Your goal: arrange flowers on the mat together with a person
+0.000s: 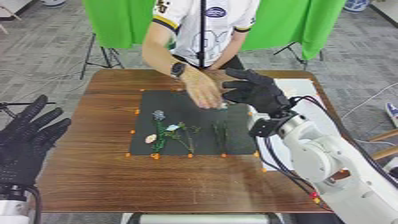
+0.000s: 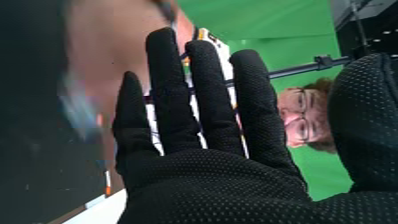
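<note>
My right hand [image 1: 253, 92] is over the mat's back right part, beside the person's hand [image 1: 202, 90], which reaches down to the mat holding a small pale flower [image 1: 223, 105]. Flowers lie on the dark mat [image 1: 182, 110]: a blue-grey one [image 1: 159, 115], a light blue one [image 1: 172, 128] and a pale pink one [image 1: 150, 138], with green stems. Another green stem [image 1: 221, 137] lies right of them. My left hand [image 1: 31, 137] is off the table's left edge, fingers straight. In the right wrist view my right hand [image 2: 213, 175] has straight fingers, with the person's hand [image 2: 111, 55] close by.
The brown table [image 1: 98, 180] carries a white sheet [image 1: 298, 87] along the mat's right side, partly under my right arm. Orange marks line the mat's edges. The person sits across the table, a green curtain [image 1: 115, 25] behind.
</note>
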You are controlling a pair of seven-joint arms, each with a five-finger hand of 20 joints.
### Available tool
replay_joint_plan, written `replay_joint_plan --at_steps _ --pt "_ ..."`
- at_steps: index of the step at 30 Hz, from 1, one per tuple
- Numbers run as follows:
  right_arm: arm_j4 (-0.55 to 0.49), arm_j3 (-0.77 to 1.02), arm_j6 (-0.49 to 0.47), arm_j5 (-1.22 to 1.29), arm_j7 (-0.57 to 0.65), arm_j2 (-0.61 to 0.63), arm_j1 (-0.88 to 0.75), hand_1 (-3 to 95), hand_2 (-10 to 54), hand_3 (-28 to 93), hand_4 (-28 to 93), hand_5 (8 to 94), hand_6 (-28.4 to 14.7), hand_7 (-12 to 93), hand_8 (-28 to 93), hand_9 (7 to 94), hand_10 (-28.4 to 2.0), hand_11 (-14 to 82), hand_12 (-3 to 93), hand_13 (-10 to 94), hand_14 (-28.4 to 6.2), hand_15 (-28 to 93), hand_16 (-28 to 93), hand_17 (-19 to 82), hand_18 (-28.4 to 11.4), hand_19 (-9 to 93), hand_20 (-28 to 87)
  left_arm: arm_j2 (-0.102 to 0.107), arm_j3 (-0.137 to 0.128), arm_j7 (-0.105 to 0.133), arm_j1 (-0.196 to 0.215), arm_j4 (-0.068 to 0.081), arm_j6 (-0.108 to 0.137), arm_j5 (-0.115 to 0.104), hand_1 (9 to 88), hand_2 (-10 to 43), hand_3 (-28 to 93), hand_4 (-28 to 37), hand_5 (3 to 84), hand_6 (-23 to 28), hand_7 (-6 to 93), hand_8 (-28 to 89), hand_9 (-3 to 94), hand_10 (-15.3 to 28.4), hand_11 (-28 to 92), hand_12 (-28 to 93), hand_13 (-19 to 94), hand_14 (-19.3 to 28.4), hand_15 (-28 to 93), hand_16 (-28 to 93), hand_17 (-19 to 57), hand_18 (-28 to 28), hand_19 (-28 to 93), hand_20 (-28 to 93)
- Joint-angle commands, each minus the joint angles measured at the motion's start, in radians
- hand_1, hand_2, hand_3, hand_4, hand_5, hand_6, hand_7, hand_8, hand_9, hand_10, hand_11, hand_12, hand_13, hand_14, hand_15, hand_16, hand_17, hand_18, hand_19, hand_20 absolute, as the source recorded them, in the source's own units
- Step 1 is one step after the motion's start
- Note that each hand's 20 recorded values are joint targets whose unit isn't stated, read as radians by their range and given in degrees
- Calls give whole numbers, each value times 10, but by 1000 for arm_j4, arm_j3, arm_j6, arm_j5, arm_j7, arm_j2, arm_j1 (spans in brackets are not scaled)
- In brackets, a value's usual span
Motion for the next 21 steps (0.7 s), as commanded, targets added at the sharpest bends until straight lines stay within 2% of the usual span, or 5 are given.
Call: replay_joint_plan --at_steps 1,6,9,15,21 --pt "-8 8 9 -7 4 -7 -13 221 36 747 -272 487 1 149 -124 528 -155 145 151 422 -172 420 131 34 -217 481 186 -3 4 -17 2 0 -14 6 205 59 761 -247 321 48 89 -80 316 150 178 123 214 224 461 -48 -84 194 420 194" --pt "-10 8 12 -1 7 -8 -18 221 37 746 -272 487 2 150 -124 529 -155 146 151 423 -172 421 131 34 -217 481 187 -6 1 -23 5 -2 -12 9 204 58 762 -246 322 48 89 -80 315 151 176 122 214 224 459 -48 -84 194 420 194" --pt "-13 9 13 0 4 -5 -21 221 38 744 -272 488 1 150 -124 529 -155 146 150 423 -172 422 132 34 -217 481 187 9 1 -5 17 -2 -5 -4 205 59 762 -248 322 48 89 -80 315 151 176 123 214 223 460 -48 -84 195 420 194" --pt "-5 1 11 -5 8 -7 -4 220 37 746 -271 488 2 151 -124 530 -155 146 151 423 -172 423 132 34 -218 481 187 -12 7 -25 -6 1 -13 11 205 59 762 -247 322 48 90 -80 315 150 177 123 214 224 459 -48 -84 195 420 194" --pt "-3 0 5 -1 8 -5 0 221 38 746 -271 489 2 151 -125 531 -155 146 150 423 -172 424 132 34 -218 482 187 18 9 21 21 -2 5 -14 206 59 761 -247 322 48 89 -80 315 151 177 123 214 224 460 -48 -83 194 420 193"
